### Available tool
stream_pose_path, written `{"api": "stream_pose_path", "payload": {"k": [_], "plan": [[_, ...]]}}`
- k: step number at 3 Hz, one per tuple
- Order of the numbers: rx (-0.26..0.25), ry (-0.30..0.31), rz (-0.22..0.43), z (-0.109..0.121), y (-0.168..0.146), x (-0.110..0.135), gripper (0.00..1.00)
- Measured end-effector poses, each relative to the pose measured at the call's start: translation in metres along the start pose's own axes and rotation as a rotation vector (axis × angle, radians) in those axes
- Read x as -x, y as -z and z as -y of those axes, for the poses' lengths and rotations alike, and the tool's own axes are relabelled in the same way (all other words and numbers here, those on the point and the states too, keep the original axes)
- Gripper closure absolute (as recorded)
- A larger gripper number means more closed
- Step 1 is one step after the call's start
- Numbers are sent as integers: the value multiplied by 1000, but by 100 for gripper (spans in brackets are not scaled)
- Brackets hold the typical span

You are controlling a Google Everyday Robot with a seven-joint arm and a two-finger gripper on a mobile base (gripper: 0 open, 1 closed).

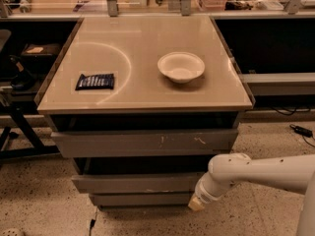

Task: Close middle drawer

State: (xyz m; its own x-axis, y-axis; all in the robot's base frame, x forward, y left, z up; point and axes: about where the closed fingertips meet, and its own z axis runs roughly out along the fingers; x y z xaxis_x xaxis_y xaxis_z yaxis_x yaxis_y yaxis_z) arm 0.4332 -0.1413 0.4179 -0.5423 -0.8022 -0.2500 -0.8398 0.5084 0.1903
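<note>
The middle drawer (135,183) is a wide plain grey front under the tabletop, pulled out a little, with a dark gap above it. My gripper (197,204) hangs from the white arm (261,171) that reaches in from the right. It is below the right end of the middle drawer front, by the bottom drawer's lower right corner. I cannot tell whether it touches the front.
The taller scratched drawer front (147,142) sits above and the narrower one (140,199) below. On the beige tabletop (142,38) are a white bowl (180,67) and a dark snack packet (95,81). A black cable (300,131) lies on the speckled floor at the right.
</note>
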Motion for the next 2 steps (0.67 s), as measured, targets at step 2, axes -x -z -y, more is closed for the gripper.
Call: {"api": "stream_pose_path", "payload": {"k": [2], "plan": [[-59, -35, 42, 27, -2, 12, 100]]}}
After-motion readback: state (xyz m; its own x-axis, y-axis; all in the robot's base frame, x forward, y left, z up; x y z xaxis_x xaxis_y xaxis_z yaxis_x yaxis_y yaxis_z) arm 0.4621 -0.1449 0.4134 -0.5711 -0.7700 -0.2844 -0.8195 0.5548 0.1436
